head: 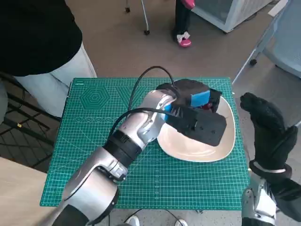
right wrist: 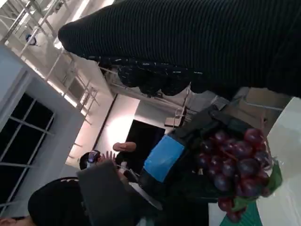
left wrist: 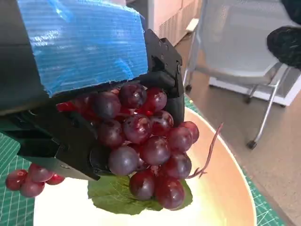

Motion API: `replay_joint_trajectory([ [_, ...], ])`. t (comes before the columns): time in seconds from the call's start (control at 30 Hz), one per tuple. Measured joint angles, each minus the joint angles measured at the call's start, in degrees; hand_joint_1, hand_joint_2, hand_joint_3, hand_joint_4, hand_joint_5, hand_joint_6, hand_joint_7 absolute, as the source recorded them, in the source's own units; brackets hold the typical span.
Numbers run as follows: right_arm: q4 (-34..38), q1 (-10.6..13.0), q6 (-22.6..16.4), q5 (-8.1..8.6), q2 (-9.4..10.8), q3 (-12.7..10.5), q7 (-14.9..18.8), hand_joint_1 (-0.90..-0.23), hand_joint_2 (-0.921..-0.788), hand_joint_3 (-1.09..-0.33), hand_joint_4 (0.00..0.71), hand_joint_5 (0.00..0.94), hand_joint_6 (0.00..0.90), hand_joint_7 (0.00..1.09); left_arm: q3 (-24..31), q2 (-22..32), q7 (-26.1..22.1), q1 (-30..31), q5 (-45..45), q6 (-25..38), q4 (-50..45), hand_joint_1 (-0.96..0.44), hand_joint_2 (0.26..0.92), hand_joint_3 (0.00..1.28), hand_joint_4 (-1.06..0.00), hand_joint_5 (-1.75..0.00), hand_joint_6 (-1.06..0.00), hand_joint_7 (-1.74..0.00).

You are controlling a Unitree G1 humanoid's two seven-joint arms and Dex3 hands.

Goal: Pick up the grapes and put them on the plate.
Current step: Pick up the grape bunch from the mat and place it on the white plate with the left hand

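The left hand (head: 200,113) holds the grapes (left wrist: 146,146) with its fingers (left wrist: 164,70) closed round the bunch, which hangs just above the plate (head: 225,146) over its far part, while the right hand (head: 268,127), empty, hangs at the bench's right edge.

Green cutting mat (head: 94,141), person's pink shoe (head: 184,40), chair leg (left wrist: 263,117)
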Motion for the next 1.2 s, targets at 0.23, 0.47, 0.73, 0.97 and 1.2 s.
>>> replay_joint_trajectory([
  [0.23,0.0,0.1,0.0,-0.07,0.0,0.2,-0.2,-0.653,-0.921,-0.846,0.403,0.0,0.131,0.19,0.2,-0.6,0.2,-0.9,-0.2,0.9,2.4,0.19,0.904,0.23,-0.52,-1.39,-0.47,-0.81],
  [0.47,0.0,0.1,0.0,-0.07,0.0,0.4,-0.3,-0.652,-0.921,-0.85,0.402,0.0,0.13,0.19,0.9,-1.6,1.1,-1.2,-0.9,2.0,6.0,-0.2,0.894,0.09,-0.27,-0.59,-0.19,-0.07],
  [0.73,0.2,0.1,0.1,-0.03,0.0,1.1,-0.3,-0.647,-0.921,-0.85,0.404,0.001,0.135,0.18,0.7,-2.3,1.1,-1.2,-0.9,2.0,10.6,-0.52,0.896,0.01,-0.01,-0.03,-0.09,0.0],
  [0.97,0.8,-0.4,0.1,-0.02,0.1,1.5,-0.3,-0.645,-0.921,-0.848,0.405,0.002,0.141,0.18,0.9,-2.1,1.1,-1.2,-1.5,1.4,11.3,-0.54,0.898,0.01,0.0,0.0,-0.09,0.0],
  [1.2,1.6,-1.2,0.1,-0.01,0.2,2.0,-0.2,-0.645,-0.921,-0.848,0.405,0.001,0.143,0.17,3.4,-0.7,1.8,0.0,-4.7,-5.2,11.5,-0.48,0.899,0.01,0.0,0.0,-0.09,0.0],
])
